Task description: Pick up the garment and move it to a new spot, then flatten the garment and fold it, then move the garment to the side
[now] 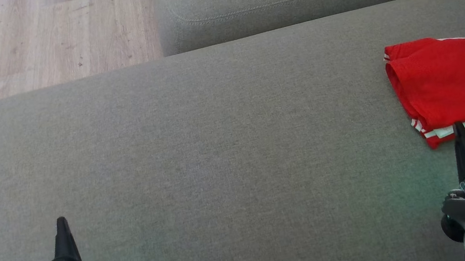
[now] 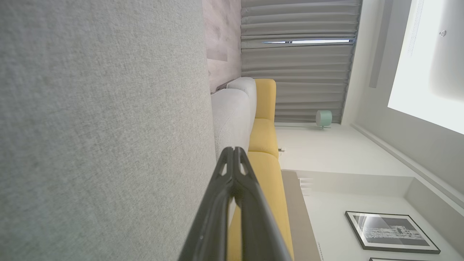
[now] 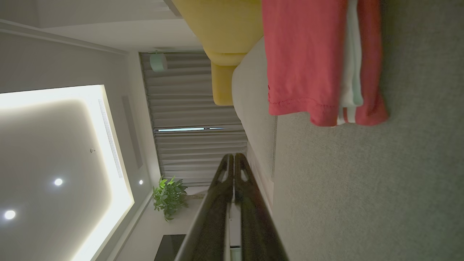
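Grippers counted: two, left gripper (image 1: 62, 222) and right gripper (image 1: 459, 126), both pressed shut, nothing held. One folded red garment (image 1: 449, 82) is laid on one grey couch (image 1: 217, 151).

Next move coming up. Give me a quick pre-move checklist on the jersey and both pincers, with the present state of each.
1. Red jersey folded: ok, it lies as a compact flat stack with the number up.
2. Jersey set aside: ok, it sits at the right end of the grey cushion.
3. Jersey's whole outline checked: cannot tell, its right part runs off the head view.
4. Left pincer shut and empty: ok, it is over bare cushion, far from the jersey.
5. Right pincer shut and empty: ok.
6. Right pincer's tip clear of the jersey: cannot tell, in the head view it overlaps the near edge.
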Tool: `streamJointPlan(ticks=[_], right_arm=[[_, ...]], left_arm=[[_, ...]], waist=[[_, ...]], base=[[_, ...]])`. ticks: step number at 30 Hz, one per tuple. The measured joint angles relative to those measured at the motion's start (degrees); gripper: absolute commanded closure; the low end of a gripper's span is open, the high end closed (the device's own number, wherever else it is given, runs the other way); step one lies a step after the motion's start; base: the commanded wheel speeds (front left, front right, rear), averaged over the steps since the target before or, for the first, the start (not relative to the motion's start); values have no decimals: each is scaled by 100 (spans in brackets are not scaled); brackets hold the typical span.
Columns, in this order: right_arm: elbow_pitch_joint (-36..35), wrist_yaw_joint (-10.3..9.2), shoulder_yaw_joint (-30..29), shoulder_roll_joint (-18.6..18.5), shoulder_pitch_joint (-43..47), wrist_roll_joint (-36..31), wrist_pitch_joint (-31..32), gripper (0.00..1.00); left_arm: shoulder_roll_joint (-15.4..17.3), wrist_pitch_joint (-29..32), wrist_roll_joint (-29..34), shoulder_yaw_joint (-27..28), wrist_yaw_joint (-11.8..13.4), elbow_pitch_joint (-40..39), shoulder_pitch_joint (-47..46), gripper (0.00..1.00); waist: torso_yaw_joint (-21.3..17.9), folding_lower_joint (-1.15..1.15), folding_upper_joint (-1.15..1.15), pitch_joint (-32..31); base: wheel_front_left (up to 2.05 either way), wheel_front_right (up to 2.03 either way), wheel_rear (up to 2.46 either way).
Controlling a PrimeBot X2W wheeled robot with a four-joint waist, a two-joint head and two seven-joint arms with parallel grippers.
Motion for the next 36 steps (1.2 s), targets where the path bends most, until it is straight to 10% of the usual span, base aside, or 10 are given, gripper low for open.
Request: streamJointPlan(ticks=[36], right_arm=[[0, 0, -52, 3, 0, -8, 24, 100]], left_arm=[[-27, 49, 19, 47, 0, 1, 0, 100]], waist=[[0, 0, 0, 0]], base=[[0, 0, 0]])
